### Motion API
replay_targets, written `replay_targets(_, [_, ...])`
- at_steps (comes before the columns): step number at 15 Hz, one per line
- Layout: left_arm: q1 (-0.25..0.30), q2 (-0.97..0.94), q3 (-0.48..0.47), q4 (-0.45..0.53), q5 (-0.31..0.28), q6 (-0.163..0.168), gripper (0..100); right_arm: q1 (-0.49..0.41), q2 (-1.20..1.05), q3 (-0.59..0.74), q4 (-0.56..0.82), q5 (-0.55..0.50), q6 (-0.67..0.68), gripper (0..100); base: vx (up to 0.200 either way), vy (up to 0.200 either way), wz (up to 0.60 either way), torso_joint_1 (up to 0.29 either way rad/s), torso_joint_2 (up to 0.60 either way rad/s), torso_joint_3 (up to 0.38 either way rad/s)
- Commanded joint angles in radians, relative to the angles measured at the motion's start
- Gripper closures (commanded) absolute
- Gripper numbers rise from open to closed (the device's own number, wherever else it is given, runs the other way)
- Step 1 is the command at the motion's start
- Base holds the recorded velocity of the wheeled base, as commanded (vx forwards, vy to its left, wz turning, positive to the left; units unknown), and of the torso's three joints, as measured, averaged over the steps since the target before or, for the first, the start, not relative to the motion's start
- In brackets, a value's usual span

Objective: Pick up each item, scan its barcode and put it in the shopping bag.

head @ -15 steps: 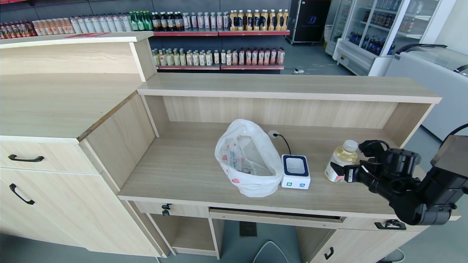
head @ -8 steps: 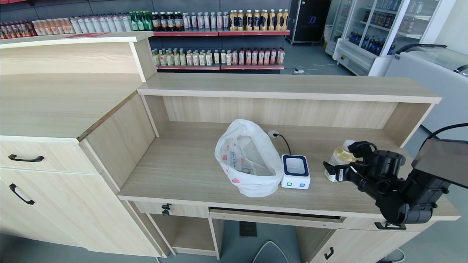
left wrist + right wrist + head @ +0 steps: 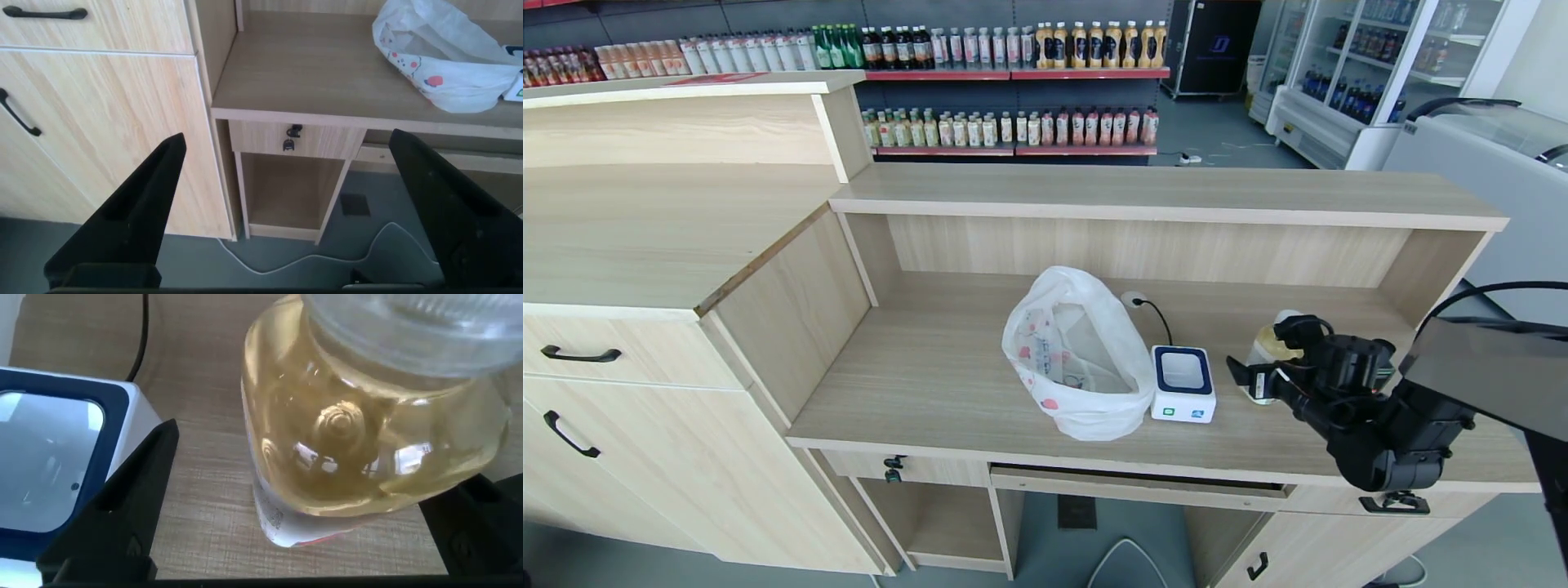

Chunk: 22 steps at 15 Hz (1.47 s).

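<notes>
We find no word or number we can read. Lower centre of the right wrist view: the clear plastic bottle of yellow liquid (image 3: 359,433) carries a white paper label (image 3: 274,527), its print too small. Centre of the head view: the white box scanner with a blue-rimmed window (image 3: 1183,384) has two small coloured stickers (image 3: 1170,412) on its front, illegible.

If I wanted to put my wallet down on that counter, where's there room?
The widest bare patch is the counter left of the shopping bag, up to the cabinet's side wall. The top ledge is bare too. Right of the bag it is crowded: scanner, bottle and the right tool sit close together.
</notes>
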Motion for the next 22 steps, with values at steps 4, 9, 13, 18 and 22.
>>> replay_targets(4, [0.001, 0.002, 0.000, 0.000, 0.000, 0.000, 0, 0.003, 0.043, -0.057, -0.001, 0.002, 0.001, 0, 0.000, 0.000, 0.00, 0.000, 0.00, 0.000])
replay_targets(9, [0.001, 0.002, 0.000, 0.000, 0.000, 0.000, 0, 0.006, 0.077, -0.098, 0.001, 0.011, 0.003, 0, 0.000, 0.000, 0.00, 0.000, 0.00, 0.000])
replay_targets(13, [0.001, 0.002, 0.000, 0.000, 0.000, 0.000, 0, 0.007, 0.091, -0.141, 0.005, 0.075, 0.001, 0, 0.000, 0.000, 0.00, 0.000, 0.00, 0.000])
replay_targets(18, [0.001, 0.002, 0.000, 0.000, 0.000, 0.000, 0, 0.006, 0.089, -0.139, 0.008, 0.088, -0.006, 100, 0.000, 0.000, 0.00, 0.000, 0.00, 0.000])
replay_targets(22, [0.001, 0.002, 0.000, 0.000, 0.000, 0.000, 0, 0.001, 0.084, -0.132, 0.012, 0.089, -0.008, 100, 0.000, 0.000, 0.00, 0.000, 0.00, 0.000])
